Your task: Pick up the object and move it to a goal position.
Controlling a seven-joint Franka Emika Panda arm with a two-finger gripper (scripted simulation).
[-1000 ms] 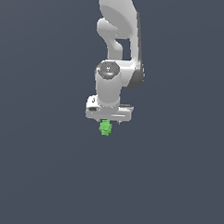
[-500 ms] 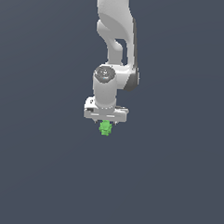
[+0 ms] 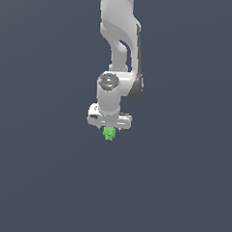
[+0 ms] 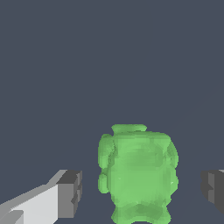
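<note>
My gripper [image 3: 109, 128] hangs at 6 o'clock below my wrist. The green lumpy object [image 3: 109, 133] sits directly beneath it. Only the wrist view shows my fingers [image 4: 70, 193] spread wide, clear gaps either side of the object [image 4: 138, 175], holding nothing.
</note>
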